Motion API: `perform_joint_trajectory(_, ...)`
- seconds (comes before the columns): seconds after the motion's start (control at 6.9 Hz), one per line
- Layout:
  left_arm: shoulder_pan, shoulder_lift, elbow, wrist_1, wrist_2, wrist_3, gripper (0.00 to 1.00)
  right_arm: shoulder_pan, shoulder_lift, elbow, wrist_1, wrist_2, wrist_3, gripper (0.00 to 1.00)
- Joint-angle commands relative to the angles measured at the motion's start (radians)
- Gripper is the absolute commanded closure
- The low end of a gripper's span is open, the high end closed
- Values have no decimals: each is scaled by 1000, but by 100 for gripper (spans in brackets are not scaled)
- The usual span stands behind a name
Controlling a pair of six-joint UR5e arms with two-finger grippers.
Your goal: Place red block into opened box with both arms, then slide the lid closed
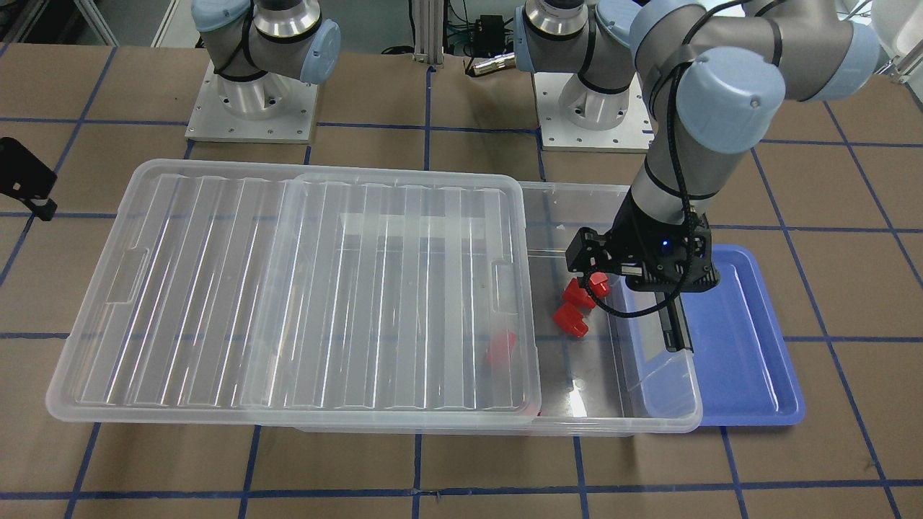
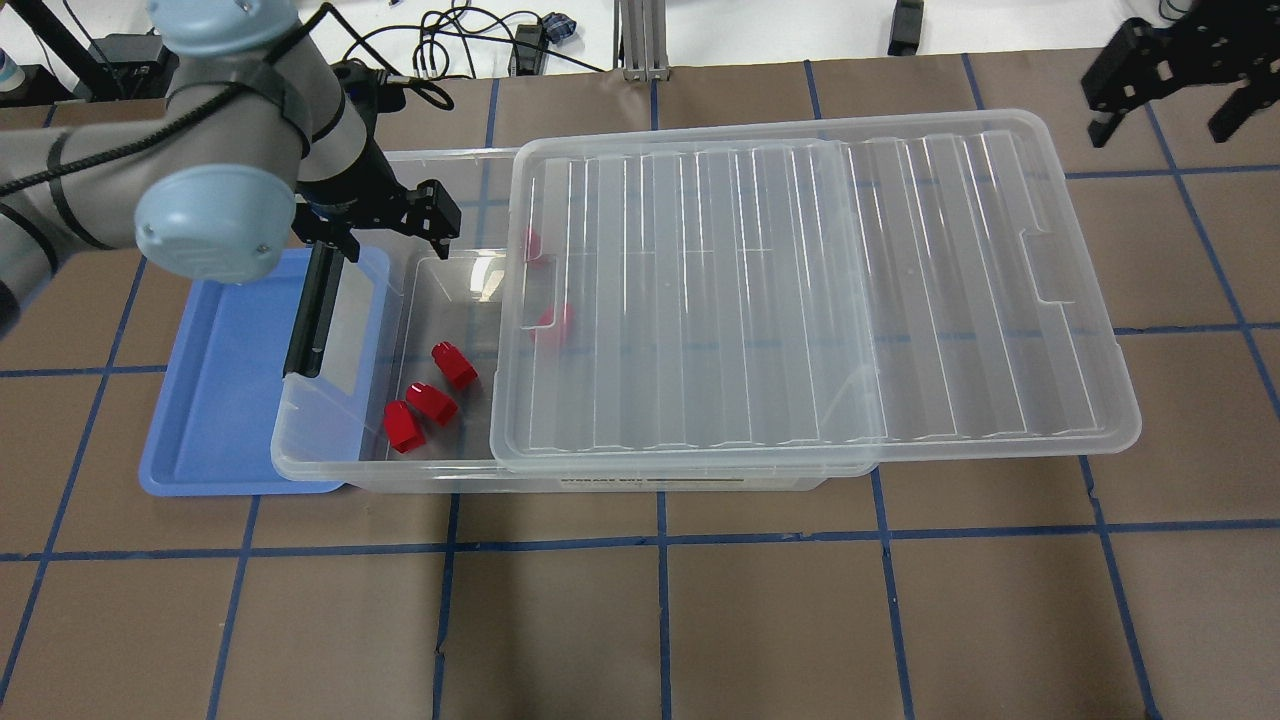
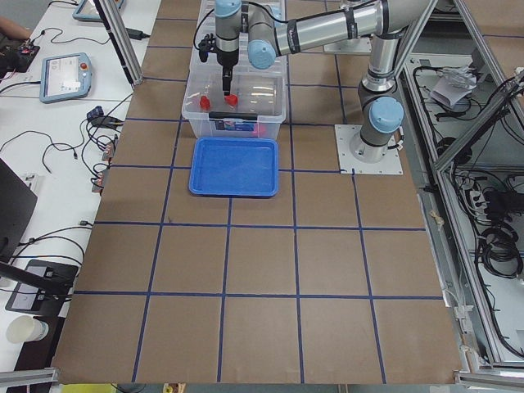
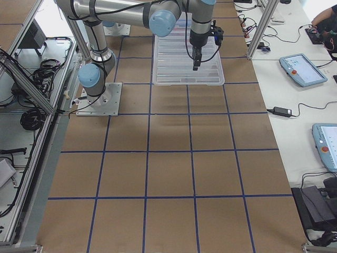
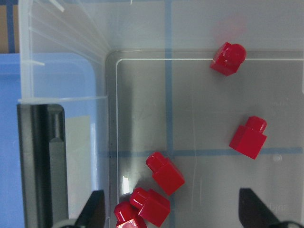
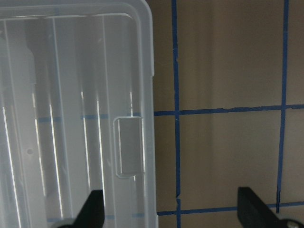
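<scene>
Several red blocks lie on the floor of the box (image 2: 300,466): three in its uncovered end (image 2: 431,400) (image 1: 576,321) and others showing through the lid. In the left wrist view several red blocks lie between and below the fingertips. My left gripper (image 2: 385,225) (image 5: 173,213) hovers open over that uncovered end and holds nothing. The ribbed lid (image 2: 800,290) (image 1: 288,288) covers most of the box and overhangs its other end. My right gripper (image 2: 1165,100) (image 6: 171,213) hangs open beyond the lid's far short edge, near its recess (image 6: 129,147).
A shallow blue tray (image 2: 220,400) (image 1: 743,346) lies against the box's uncovered short end. The box's black latch bar (image 2: 310,310) (image 5: 40,161) stands on that end, just beside my left gripper. Brown table with blue grid tape surrounds everything.
</scene>
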Motion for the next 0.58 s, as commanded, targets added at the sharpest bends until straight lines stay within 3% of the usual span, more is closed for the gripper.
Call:
perform_joint_trajectory(0.0,-4,47,104,-172,0,1,0,-58,14,65,-14,-43,-50,0)
perform_joint_trajectory(0.14,-4,86,109,-194,-3,4,0,-68,17,121,-27,-40,-52,0)
perform_joint_trajectory(0.43,-4,149,94,-205,-3,14,0,-70,20,276,-249,-43,-53,0)
